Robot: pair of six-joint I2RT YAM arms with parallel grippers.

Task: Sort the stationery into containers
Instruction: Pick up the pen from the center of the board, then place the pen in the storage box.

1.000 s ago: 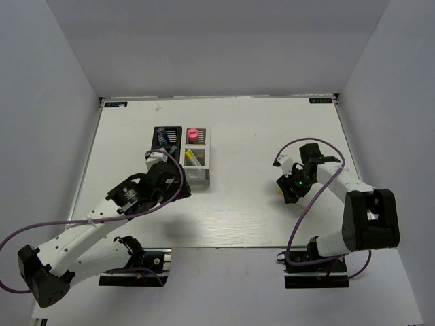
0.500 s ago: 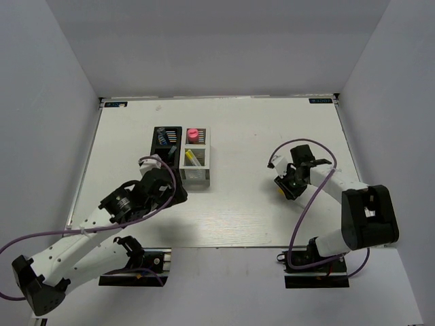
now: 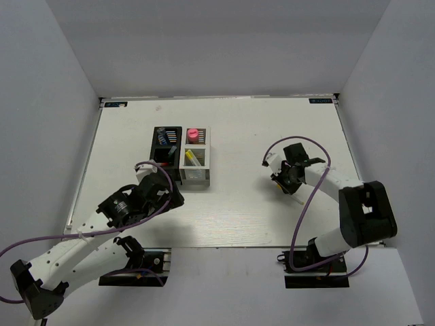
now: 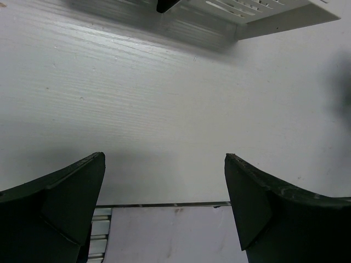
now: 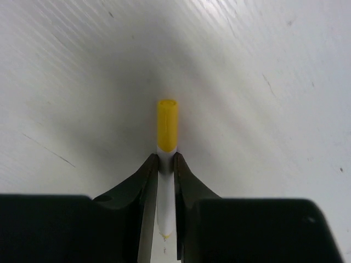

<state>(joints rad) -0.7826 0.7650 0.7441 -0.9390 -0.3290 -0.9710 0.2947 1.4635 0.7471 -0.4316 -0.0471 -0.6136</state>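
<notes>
Well, on my screen the right gripper (image 5: 165, 159) is pressed together on a thin white yellow-tipped stick (image 5: 166, 118) — the two fingers pinch the white shaft, and the yellow cap sticks out in front of them, over the table (image 5: 274, 82). I cannot tell if the stick touches the surface. From the top camera this gripper is low over the right part of the table, well apart from the containers. The left gripper (image 4: 164, 159) is spread wide and has nothing between its fingers; under it I see only the table, and a corner of the white box (image 4: 263, 11) is at the top edge of its view. From above, the left gripper is just in front of the near end of the black box (image 3: 167, 146) — this box is joined to the white box on its right side. In the white box the stubby pink marker (image 3: 192, 134) stands in the far compartment, and a yellow item (image 3: 192, 157) lies in the compartment next to it. The blue-and-white tube (image 3: 163, 138) is at the far end of the black box.
</notes>
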